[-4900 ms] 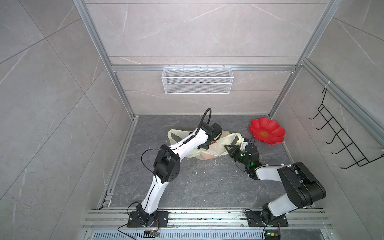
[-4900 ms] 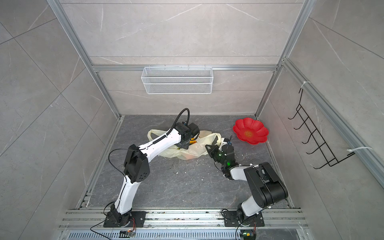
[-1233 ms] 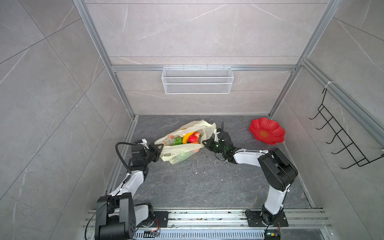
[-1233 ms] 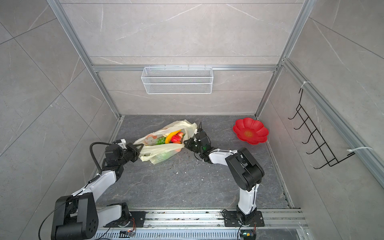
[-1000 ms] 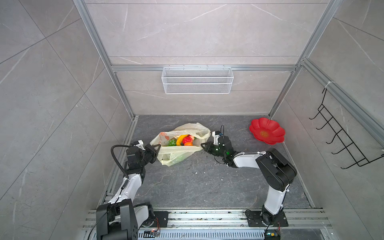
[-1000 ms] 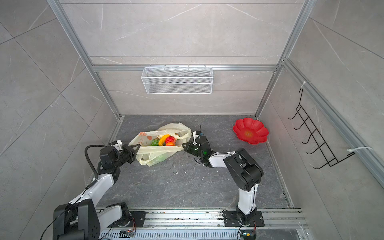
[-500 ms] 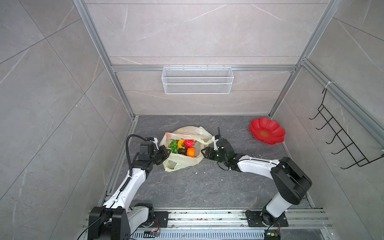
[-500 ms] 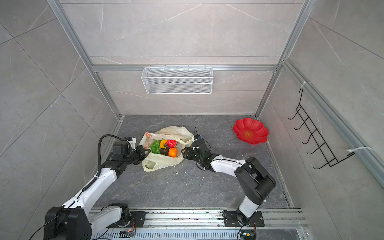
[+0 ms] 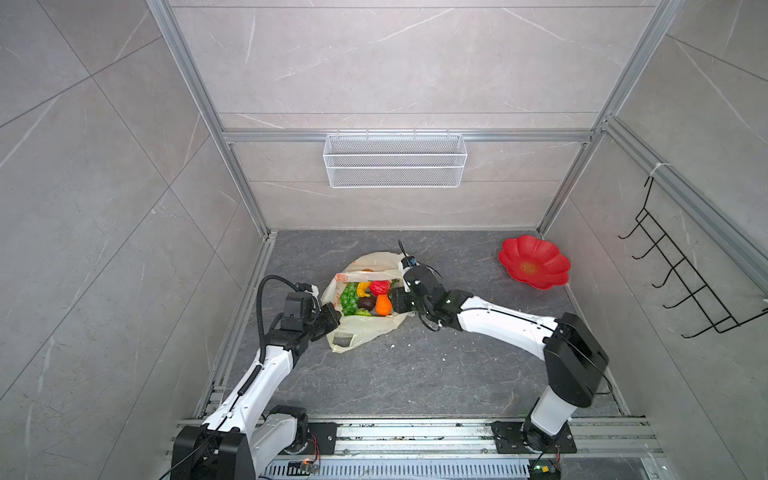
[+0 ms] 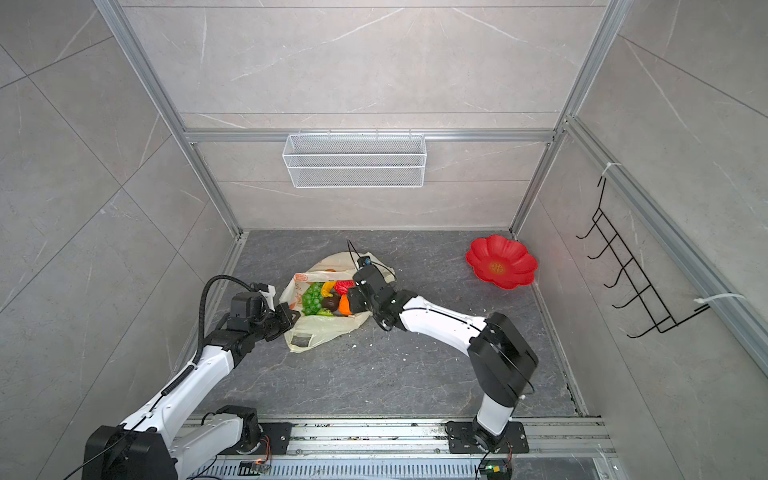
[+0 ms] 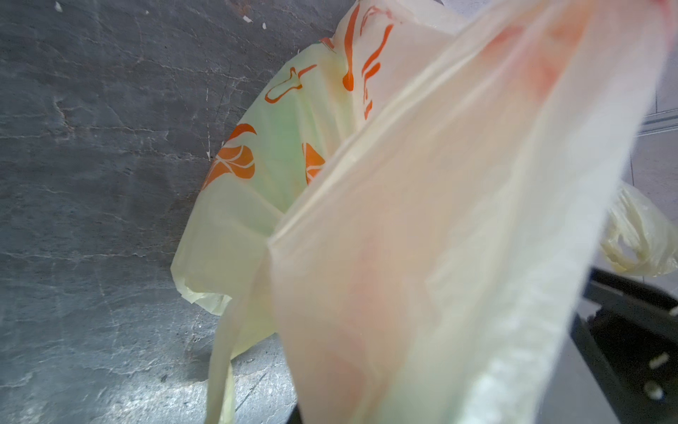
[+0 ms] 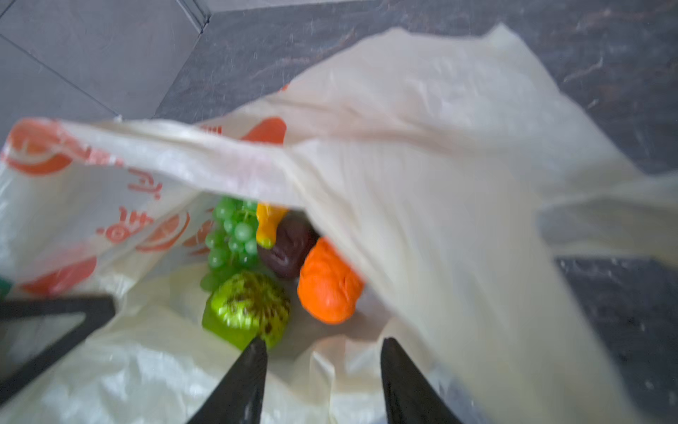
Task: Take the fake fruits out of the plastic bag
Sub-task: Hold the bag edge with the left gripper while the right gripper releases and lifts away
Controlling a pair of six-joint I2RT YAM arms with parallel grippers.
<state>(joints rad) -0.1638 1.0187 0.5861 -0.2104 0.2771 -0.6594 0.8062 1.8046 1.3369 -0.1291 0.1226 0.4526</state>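
Right hand (image 12: 323, 343) has slid up to three o'clock of the plastic bag (image 9: 361, 332), parted, empty; left hand (image 9: 330, 316) pinches its eight o'clock rim. Inside, the fake fruits (image 9: 365, 297) look light, hard, slippery: grip the orange (image 12: 326, 286) across its middle.

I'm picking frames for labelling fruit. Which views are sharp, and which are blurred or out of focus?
Both top views: sharp, evenly lit, fruits small but distinct in the bag. Right wrist view: motion-blurred, yet grapes and orange fruit readable. Left wrist view: bag close to the lens, out of focus; only the floor crisp.
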